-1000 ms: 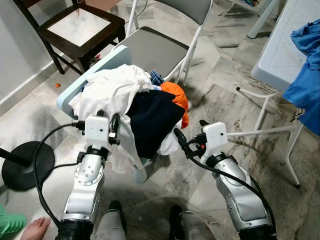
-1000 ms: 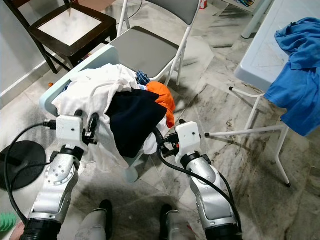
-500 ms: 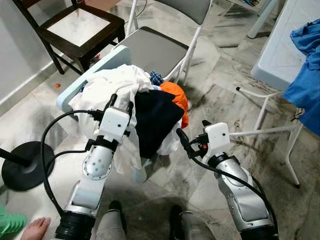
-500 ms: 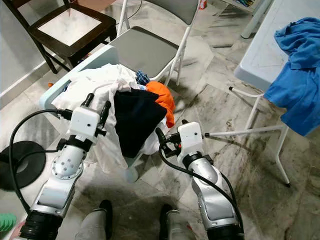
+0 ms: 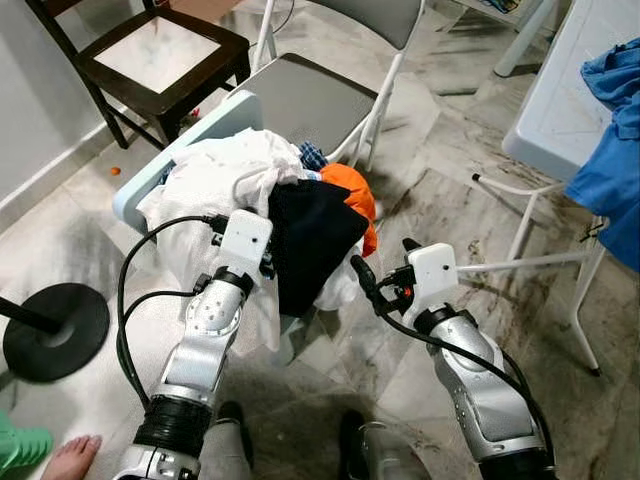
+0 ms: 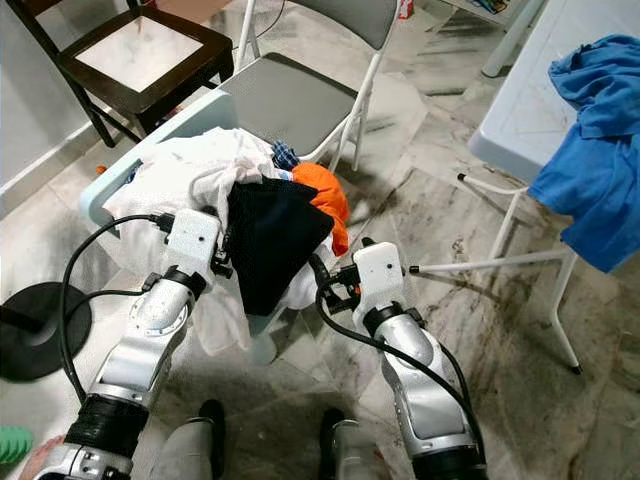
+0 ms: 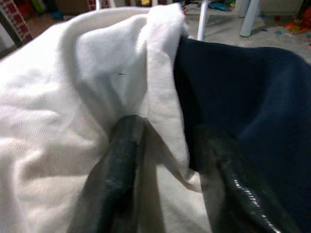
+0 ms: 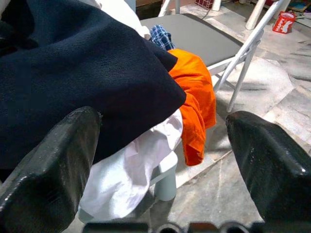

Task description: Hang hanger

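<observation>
Left arm: silver, extended forward, wrist raised. Left gripper (image 7: 170,160): two black fingers (image 7: 119,170) parted, tips pressed into cloth, one finger on either side of a fold. Right arm: silver, bent at the elbow, forearm reaching forward. Right gripper (image 8: 165,160): black fingers (image 8: 46,170) spread wide, nothing between them, held in the air.
</observation>
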You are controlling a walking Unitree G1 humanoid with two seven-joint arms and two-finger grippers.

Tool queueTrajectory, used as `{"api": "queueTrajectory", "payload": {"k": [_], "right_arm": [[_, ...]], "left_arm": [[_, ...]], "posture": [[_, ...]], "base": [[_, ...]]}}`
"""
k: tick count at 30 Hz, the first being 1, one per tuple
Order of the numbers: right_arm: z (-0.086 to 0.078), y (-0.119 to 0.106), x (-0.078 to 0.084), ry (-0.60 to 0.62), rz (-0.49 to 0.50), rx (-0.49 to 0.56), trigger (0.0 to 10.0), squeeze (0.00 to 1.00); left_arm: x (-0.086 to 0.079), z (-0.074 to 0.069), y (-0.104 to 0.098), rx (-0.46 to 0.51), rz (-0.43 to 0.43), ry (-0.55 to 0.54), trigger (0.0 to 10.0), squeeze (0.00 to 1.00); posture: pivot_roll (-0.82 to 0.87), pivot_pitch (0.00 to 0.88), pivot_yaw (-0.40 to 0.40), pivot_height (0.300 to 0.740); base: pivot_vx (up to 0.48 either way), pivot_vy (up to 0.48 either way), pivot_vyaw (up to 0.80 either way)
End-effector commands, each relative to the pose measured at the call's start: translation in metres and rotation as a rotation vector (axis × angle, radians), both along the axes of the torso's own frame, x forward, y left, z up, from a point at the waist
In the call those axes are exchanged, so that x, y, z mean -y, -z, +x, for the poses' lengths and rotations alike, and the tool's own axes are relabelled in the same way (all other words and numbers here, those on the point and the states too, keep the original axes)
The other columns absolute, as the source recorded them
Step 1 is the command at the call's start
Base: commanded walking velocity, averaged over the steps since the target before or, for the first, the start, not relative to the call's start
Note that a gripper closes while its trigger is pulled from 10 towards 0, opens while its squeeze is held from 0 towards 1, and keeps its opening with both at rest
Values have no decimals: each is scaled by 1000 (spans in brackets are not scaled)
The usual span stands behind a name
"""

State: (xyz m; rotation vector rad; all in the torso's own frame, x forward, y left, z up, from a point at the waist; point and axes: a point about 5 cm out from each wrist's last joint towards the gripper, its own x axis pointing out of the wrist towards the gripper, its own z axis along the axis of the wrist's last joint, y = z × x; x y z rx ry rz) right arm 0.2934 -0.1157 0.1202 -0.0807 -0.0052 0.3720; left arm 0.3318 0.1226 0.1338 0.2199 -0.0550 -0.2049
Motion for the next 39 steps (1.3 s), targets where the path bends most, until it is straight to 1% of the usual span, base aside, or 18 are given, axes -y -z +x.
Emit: {"api": "queueTrajectory", "payload": {"k": [1,4,9,16,29,31,33,35,36,39], "right_arm": [[-3,5,3,9,-7,-13,10000,0],[-3,5,4,13,-7,-14,10000,0],[-3,5,3,16,-5,-13,10000,0],[-2,4,3,16,-4,-10,10000,0],[-2,4,3,24,-6,-10,10000,0],[-2,5,4,29,-7,-9,10000,0],[-1,5,5,34,-8,-8,10000,0],[-1,4,5,40,-9,-6,10000,0],[0,4,5,43,-9,-5,10000,0],[1,4,5,44,-9,-4,10000,0]], "left_arm": [[0,1,5,-33,-27,-9,0,0],[-2,3,2,-20,-33,-17,0,0],[-8,8,-10,40,-55,-57,0,0],[-17,10,-15,74,-80,-99,0,0],[-25,13,-20,109,-109,-144,0,0],[-27,14,-30,167,-122,-153,0,0],[-30,16,-45,243,-129,-154,0,0],[-34,19,-70,343,-102,-141,0,0],[-36,20,-86,404,-70,-134,0,0],[-36,21,-92,424,-65,-127,0,0]], "posture": [[60,299,-87,740],[60,299,-87,740],[62,298,-85,740],[67,297,-85,740],[64,297,-83,740],[64,297,-83,740],[64,297,-83,740],[68,294,-80,740],[68,294,-80,740],[73,290,-79,740]], "base": [[0,0,0],[0,0,0],[0,0,0],[0,0,0],[0,0,0],[0,0,0],[0,0,0],[0,0,0],[0,0,0],[0,0,0]]}}
